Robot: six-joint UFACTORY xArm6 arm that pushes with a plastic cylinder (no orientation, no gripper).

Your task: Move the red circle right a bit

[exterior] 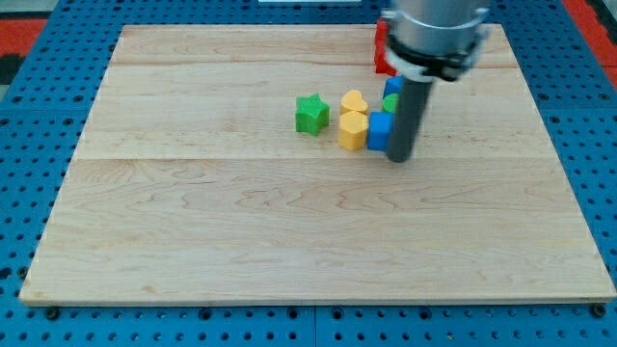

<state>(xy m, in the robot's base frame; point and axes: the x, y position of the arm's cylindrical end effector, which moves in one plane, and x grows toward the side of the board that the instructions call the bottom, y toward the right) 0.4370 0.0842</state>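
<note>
My tip (pixel 399 158) rests on the wooden board (pixel 289 231) just right of a blue block (pixel 379 131) and touches or nearly touches it. A red block (pixel 384 50) shows at the view's top, mostly hidden behind the arm's body, so its shape cannot be made out. Left of the blue block sit a yellow hexagon (pixel 353 130) and a yellow heart (pixel 354 100). A green star (pixel 310 114) lies further left. A small green block (pixel 390 103) and another blue block (pixel 392 86) are partly hidden behind the rod.
The board is ringed by a blue pegboard surface (pixel 29 145). The arm's grey body (pixel 434 34) hangs over the board's top right area and hides what is behind it.
</note>
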